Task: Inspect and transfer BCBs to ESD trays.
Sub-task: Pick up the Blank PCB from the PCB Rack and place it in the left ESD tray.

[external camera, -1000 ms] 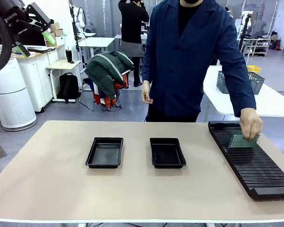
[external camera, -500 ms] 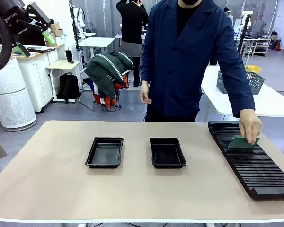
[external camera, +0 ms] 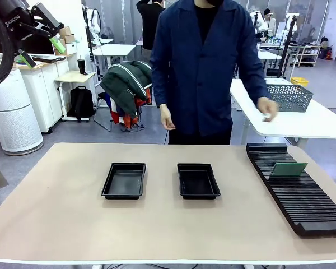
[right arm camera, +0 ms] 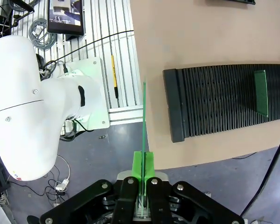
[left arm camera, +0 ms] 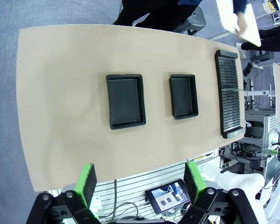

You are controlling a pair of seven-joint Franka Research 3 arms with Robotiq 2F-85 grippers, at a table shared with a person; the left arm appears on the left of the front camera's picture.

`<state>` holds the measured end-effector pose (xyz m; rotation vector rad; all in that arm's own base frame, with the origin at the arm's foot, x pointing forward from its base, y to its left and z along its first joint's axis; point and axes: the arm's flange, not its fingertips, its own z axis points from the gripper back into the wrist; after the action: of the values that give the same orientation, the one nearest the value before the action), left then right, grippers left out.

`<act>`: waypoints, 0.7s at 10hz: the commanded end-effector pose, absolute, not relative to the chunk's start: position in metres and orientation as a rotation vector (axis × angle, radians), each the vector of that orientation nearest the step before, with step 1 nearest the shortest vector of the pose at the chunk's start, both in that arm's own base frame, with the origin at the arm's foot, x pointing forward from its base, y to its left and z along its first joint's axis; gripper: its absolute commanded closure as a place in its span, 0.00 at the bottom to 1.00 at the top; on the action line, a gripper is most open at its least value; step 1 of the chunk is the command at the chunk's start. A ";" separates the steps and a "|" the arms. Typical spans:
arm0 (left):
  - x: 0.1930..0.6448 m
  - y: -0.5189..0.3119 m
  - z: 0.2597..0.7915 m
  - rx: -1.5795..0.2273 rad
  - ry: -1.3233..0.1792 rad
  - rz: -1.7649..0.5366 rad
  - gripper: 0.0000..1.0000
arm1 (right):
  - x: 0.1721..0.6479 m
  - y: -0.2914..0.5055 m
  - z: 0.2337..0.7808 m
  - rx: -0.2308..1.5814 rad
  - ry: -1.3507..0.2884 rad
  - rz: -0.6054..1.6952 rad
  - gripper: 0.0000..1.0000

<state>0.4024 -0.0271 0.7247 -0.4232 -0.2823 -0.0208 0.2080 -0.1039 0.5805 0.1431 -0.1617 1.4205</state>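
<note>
— Right, what is in front of you?
— Two ESD trays on the table, side by side with a gap between them: the left tray and the right tray, both bare inside. One long black rack lies along my right side of the table.
— And the boards?
— I count two. The first BCB stands tilted in the rack's slots, towards the far end, with no hand on it. The second BCB is a thin green strip seen edge-on, rising from my right gripper. The pads are pressed together on it, out past the table's near edge.
— Your left?
— My left gripper is raised high on my left side and looks down on both trays and the rack. Its fingers are spread wide with nothing between them.
— Anyone there?
— One person at the far side, both hands off my table. One hand is near the white table behind, the other hand hangs at the side.
</note>
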 end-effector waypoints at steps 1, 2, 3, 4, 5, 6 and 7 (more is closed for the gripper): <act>0.401 -0.026 0.723 -0.424 -0.288 -0.018 0.00 | 0.208 -0.104 0.580 0.137 -0.150 1.405 0.98; 0.401 -0.026 0.723 -0.424 -0.288 -0.018 0.00 | 0.208 -0.104 0.580 0.137 -0.150 1.405 0.98; 0.401 -0.026 0.723 -0.424 -0.288 -0.018 0.00 | 0.208 -0.104 0.580 0.137 -0.150 1.405 0.98; 0.401 -0.026 0.723 -0.424 -0.288 -0.018 0.00 | 0.208 -0.104 0.580 0.143 -0.162 1.421 0.98; 0.401 -0.026 0.723 -0.424 -0.288 -0.018 0.00 | 0.224 -0.099 0.587 0.240 -0.180 1.308 0.98; 0.401 -0.026 0.723 -0.424 -0.288 -0.018 0.00 | 0.241 -0.091 0.591 0.304 -0.183 1.187 0.98; 0.401 -0.026 0.723 -0.424 -0.288 -0.018 0.00 | 0.255 -0.082 0.592 0.360 -0.184 1.102 0.98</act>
<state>0.4023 -0.0271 0.7248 -0.4232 -0.2825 -0.0208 0.2346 -0.0936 0.5819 0.2733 -0.1652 1.2201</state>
